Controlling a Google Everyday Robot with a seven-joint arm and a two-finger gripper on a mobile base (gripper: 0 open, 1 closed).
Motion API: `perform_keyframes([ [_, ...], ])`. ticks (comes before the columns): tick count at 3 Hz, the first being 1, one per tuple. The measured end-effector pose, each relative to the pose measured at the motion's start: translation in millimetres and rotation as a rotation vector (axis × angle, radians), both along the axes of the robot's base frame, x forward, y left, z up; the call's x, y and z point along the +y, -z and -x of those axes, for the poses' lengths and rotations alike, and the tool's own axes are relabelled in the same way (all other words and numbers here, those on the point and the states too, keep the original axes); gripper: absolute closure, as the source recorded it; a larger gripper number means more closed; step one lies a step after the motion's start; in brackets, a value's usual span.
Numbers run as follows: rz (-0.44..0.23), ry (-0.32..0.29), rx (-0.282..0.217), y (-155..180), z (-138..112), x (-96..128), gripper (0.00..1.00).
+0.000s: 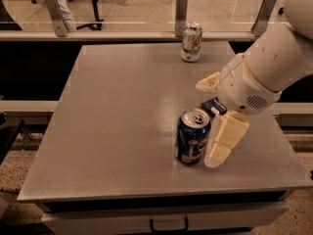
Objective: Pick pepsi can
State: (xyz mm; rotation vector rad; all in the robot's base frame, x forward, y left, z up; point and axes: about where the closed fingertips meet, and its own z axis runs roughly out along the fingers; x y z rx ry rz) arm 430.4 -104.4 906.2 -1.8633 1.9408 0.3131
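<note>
The pepsi can (pixel 192 136), dark blue with a silver top and pull tab, stands upright on the grey table (pixel 122 97) near its front right. My gripper (pixel 207 123) is open, just to the right of the can. Its near cream finger (pixel 224 140) stands close beside the can's right side. Its far finger (pixel 208 82) is behind and to the right of the can. The can is not between the fingers.
A white-and-green can (pixel 191 42) stands at the table's far edge. A flat dark blue snack packet (pixel 213 105) lies behind the pepsi can, partly hidden by my arm. A glass barrier with posts runs behind the table. A drawer handle (pixel 168 225) is below the front edge.
</note>
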Motion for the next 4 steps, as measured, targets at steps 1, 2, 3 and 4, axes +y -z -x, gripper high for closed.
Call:
perform_keyframes([
  [1,-0.023,-0.019,0.018,4,0,8,0.02],
  [2,-0.045,-0.038,0.035,7,1,14,0.24],
  [3,-0.069,-0.059,0.046,6,3,20,0.47],
  [4,-0.087,-0.069,0.038,-4,0,23,0.71],
])
